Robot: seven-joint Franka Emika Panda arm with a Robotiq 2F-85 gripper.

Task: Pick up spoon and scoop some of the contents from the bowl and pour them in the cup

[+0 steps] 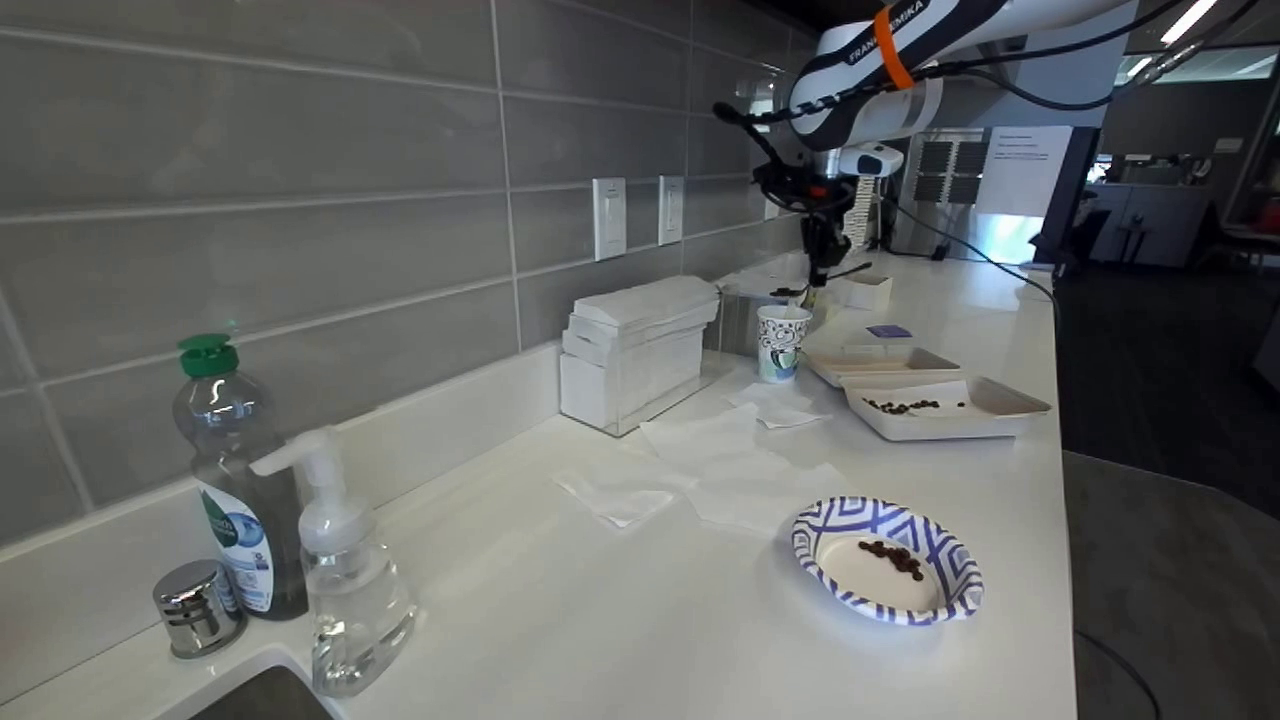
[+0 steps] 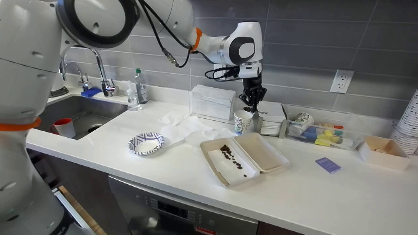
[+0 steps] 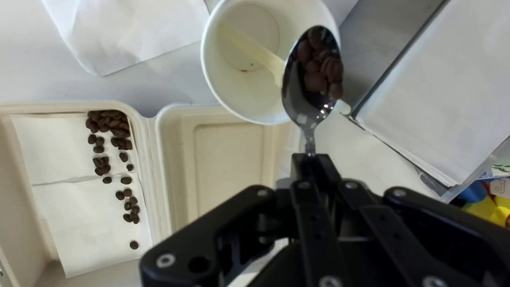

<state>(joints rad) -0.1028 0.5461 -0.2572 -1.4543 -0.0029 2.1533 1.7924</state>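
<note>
A grey metal spoon [image 3: 297, 105] carries a small heap of brown bits, and my gripper [image 3: 310, 156] is shut on its handle. Seen from the wrist, the spoon's head overlaps the right side of the white paper cup [image 3: 223, 91]; exterior views put it at or just above rim height. A pale strip lies inside the cup, its far end showing past the spoon. In both exterior views the patterned cup [image 1: 778, 345] stands upright below and beside the gripper [image 2: 254, 110]. The bowl, a shallow white square dish [image 2: 204, 147], holds scattered dark bits on paper.
Joined to the bowl is its open lid [image 2: 261, 155], close to the cup. A napkin holder [image 1: 640, 350] and a stack of papers [image 2: 272, 112] flank the cup along the wall. A patterned plate [image 1: 815, 515] with brown bits and loose napkins [image 1: 740, 480] lie on the counter.
</note>
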